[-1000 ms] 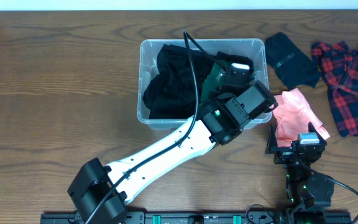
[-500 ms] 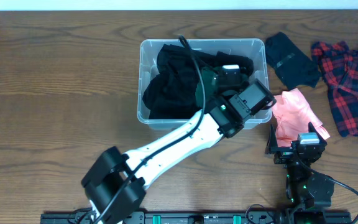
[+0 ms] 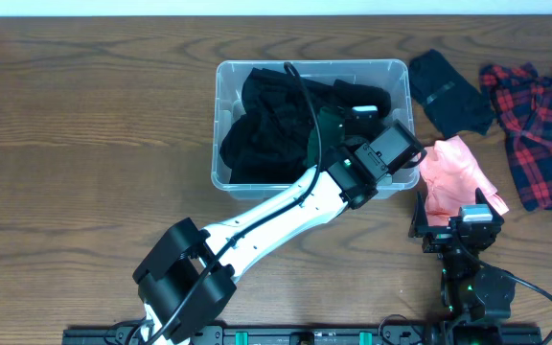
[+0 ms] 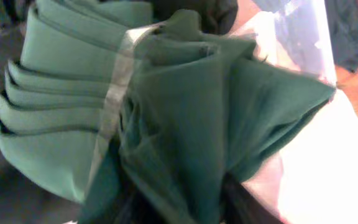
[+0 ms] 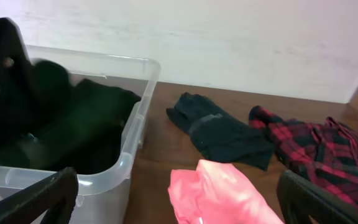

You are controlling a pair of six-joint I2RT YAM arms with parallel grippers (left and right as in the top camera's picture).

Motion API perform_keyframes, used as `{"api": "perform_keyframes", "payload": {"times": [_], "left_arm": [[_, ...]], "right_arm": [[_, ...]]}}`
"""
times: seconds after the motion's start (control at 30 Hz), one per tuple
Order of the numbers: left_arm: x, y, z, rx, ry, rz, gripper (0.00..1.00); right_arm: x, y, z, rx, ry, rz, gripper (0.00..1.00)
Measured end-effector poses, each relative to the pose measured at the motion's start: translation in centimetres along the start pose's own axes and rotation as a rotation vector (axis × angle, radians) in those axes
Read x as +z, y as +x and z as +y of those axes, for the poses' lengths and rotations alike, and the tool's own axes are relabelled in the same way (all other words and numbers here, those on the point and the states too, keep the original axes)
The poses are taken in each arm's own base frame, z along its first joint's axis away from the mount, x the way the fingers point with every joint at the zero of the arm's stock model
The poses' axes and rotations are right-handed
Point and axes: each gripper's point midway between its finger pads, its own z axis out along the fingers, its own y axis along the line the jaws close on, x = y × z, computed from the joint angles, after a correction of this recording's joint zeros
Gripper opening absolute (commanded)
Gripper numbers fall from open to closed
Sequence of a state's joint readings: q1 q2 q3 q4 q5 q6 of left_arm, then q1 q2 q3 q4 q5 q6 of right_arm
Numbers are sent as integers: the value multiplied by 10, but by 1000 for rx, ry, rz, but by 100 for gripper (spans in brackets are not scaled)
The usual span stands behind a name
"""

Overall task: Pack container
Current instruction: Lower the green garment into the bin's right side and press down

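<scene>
Claw of left arm (image 3: 360,113), seen opening at green garment (image 4: 185,124), has been nudged nearer container (image 3: 220,134)'s front-right corner; placement judged nearly done. Container is set mid-surface: clear rigid plastic, rounded rim, soft black clothes (image 3: 257,125) inside. Green fabric is matte, w/ pleated folds. Right claw (image 5: 176,182) is held wide, empty, right of container.

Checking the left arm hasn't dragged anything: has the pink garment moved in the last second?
No. The pink garment lies where it was, just right of the container and below the navy garment.
</scene>
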State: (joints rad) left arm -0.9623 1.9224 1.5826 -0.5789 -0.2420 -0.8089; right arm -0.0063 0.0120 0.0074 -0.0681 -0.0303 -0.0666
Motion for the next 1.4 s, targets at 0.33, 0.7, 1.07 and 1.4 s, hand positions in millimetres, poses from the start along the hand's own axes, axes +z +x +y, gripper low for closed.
{"api": "perform_keyframes", "payload": {"times": [0.33,0.7,1.07,1.4], "left_arm": [[-3,-14,-22,91,93,-53,79],[-29,-59,-3,208,71,-161,6],[-25,-13,27,420,11,68,6],[-30,13,6,474,172,184,6]], "right_arm": [[0,0,0,0,0,0,99],[0,0,0,0,0,0,99],[0,0,0,0,0,0,99],[0,0,0,0,0,0,99]]}}
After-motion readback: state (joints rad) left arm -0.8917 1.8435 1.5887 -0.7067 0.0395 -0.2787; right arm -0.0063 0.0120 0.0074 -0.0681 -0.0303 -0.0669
